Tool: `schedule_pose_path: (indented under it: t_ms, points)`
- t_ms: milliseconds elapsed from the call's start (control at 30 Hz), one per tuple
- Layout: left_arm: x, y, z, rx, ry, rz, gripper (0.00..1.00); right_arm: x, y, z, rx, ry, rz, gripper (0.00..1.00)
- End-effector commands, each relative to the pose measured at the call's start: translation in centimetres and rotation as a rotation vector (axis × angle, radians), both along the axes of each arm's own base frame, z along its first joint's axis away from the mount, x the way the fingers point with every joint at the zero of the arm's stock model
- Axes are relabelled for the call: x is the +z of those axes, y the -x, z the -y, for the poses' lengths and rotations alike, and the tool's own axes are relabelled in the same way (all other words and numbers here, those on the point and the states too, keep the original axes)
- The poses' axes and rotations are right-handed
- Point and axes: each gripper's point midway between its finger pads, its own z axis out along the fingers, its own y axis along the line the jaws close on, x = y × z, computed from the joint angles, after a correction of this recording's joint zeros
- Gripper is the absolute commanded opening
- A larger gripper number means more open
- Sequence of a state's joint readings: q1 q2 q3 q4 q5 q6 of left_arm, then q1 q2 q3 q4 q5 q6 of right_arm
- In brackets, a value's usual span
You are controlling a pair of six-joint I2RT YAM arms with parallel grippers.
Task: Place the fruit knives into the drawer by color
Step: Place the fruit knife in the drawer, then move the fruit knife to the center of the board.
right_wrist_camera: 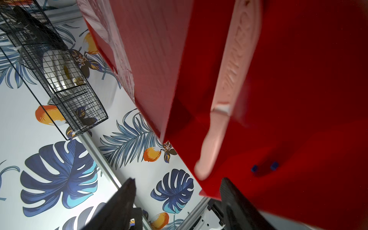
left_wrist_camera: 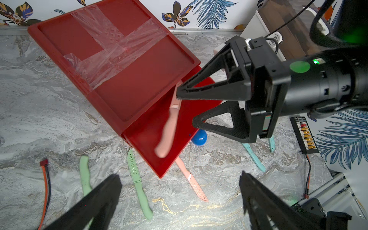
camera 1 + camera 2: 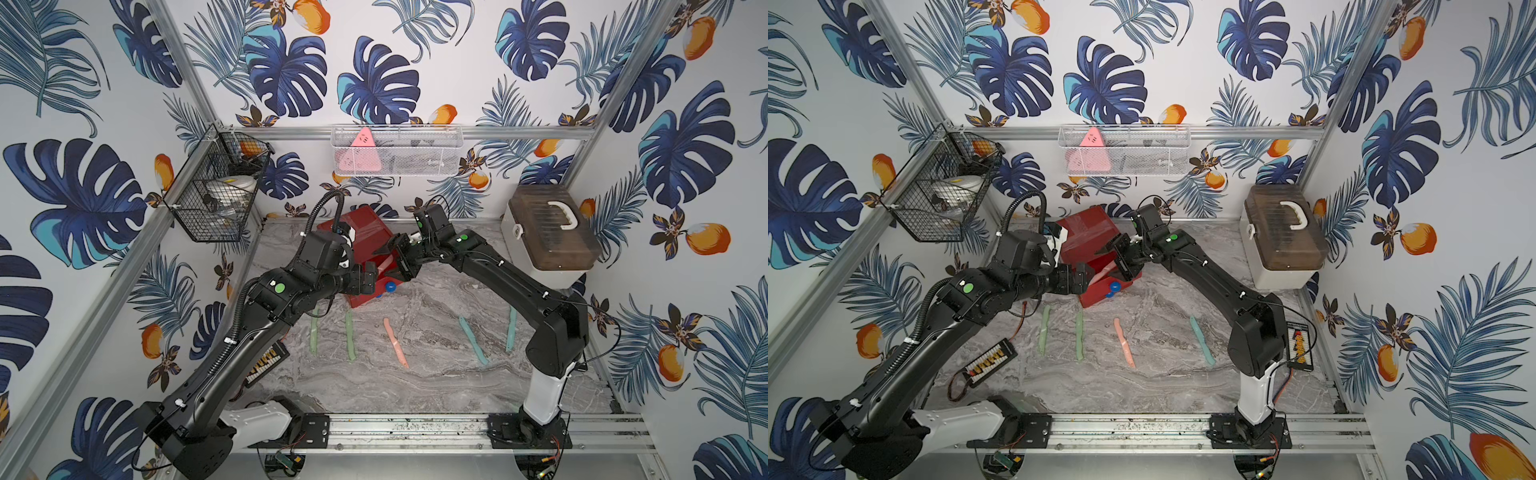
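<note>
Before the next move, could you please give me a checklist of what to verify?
1. Right gripper open, empty: ok.
2. Left gripper open, empty: ok.
3. Pink knife inside the open drawer: ok.
4. That knife at rest: cannot tell, it is blurred.
5. Second pink knife on the table unobstructed: ok.
6. All knives sorted: not ok; green knives and teal knives lie on the table.
</note>
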State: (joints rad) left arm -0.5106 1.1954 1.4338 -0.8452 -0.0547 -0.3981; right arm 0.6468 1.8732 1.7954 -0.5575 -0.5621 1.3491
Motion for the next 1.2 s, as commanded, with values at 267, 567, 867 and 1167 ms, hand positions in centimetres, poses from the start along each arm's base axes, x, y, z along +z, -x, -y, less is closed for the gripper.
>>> schedule_pose_path:
  t_ms: [267,567,867,1167]
  points:
    - [-2.8,3.1,-0.3,-0.040,0.038,-0.078,0.99,1.4,5.9,5.0,0.215,0.168,0.326,0.73]
    - [-8.7,8.0,-0.7,-0.097,0.107,-0.175,0.99,-6.9,12.6,9.0,0.393,0.480,0.466,0.82]
    - [-11.6,10.6,-0.8,-0.079,0.197,-0.203,0.99,-16.0,14.9,7.6,0.517,0.689,0.486,0.82]
    - [-11.3,11.0,-1.2,-0.071,0.190,-0.212,0.99,-19.1,13.4,4.1,0.595,0.857,0.570,0.75]
